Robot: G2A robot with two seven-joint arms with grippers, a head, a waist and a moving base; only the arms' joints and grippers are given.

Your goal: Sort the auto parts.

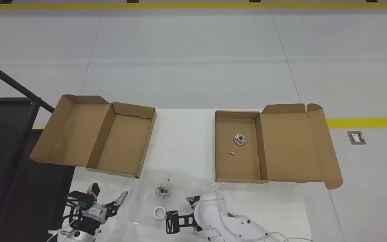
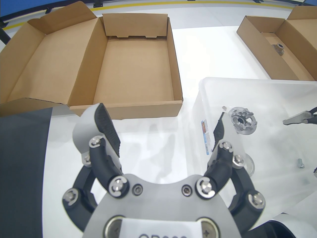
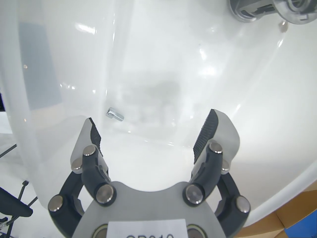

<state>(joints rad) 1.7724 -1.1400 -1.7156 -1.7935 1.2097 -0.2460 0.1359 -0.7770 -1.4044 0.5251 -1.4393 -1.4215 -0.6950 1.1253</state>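
Both left box (image 1: 121, 145) and right box (image 1: 242, 166) flank the clear bin (image 2: 267, 100).

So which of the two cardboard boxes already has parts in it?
The box on the robot's right: a flanged metal part and a small brass-coloured piece lie on its floor. The left box holds nothing.

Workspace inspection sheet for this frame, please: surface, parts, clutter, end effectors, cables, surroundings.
Surface: white table under boxes and bin.
Job's things: left box open; right box holds a hub and a small bolt; clear bin holds a toothed flange, a ring and a loose bolt.
Clutter: nothing seen.
End effectors: left end effector open, at the bin's edge; right end effector open, inside the bin.
Cables: thin black wire outside the bin.
Surroundings: grey floor, yellow line.
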